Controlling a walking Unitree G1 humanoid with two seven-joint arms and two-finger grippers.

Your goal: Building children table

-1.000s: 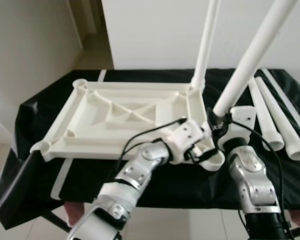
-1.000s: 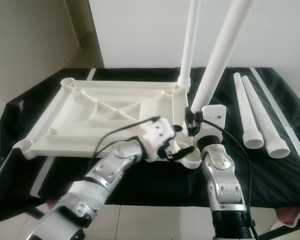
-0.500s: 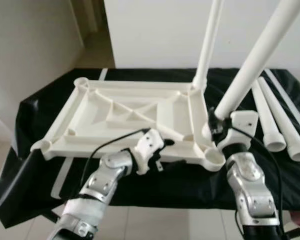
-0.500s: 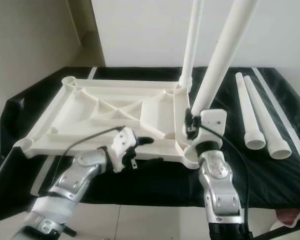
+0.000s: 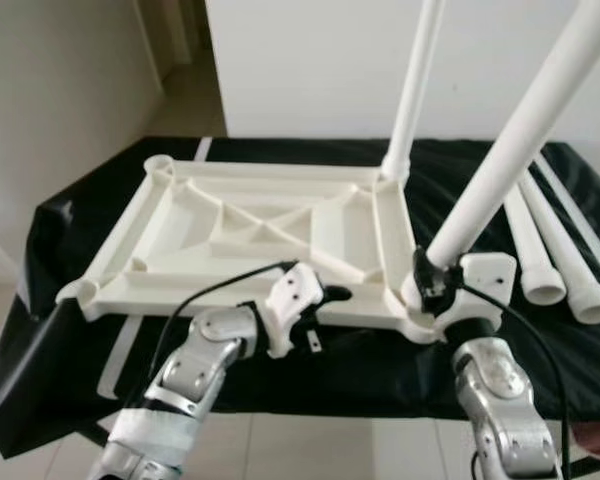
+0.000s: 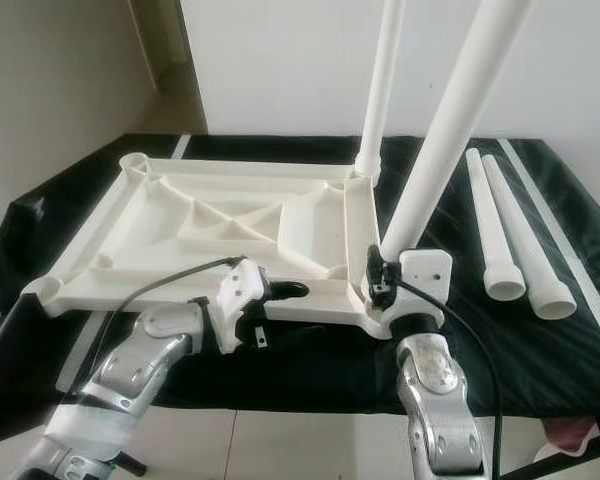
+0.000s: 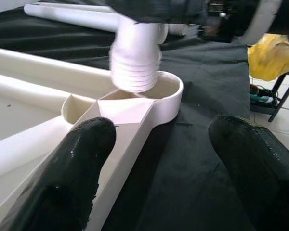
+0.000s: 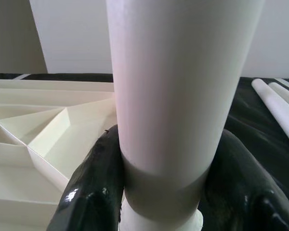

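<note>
An upturned white tabletop [image 5: 230, 230] lies on a black cloth. One white leg [image 5: 412, 90] stands upright in its far right corner. My right gripper [image 5: 427, 283] is shut on a second leg [image 5: 510, 140], which leans to the right. That leg's threaded end [image 7: 135, 65] sits at the near right corner socket [image 7: 167, 91]. In the right wrist view the leg [image 8: 178, 96] fills the gap between both fingers [image 8: 94, 185]. My left gripper [image 5: 328, 295] is open at the tabletop's front edge, left of that socket, with nothing between its fingers [image 7: 77, 168].
Two loose white legs [image 5: 545, 240] lie side by side on the cloth at the right. The cloth-covered table [image 5: 360, 365] ends just before my arms. A white wall stands behind, bare floor lies to the left, and a yellow bag [image 7: 274, 53] rests beyond the table.
My left gripper has drawn back from the near right corner and moved left along the front edge. The right gripper still holds the tilted leg at the corner socket.
</note>
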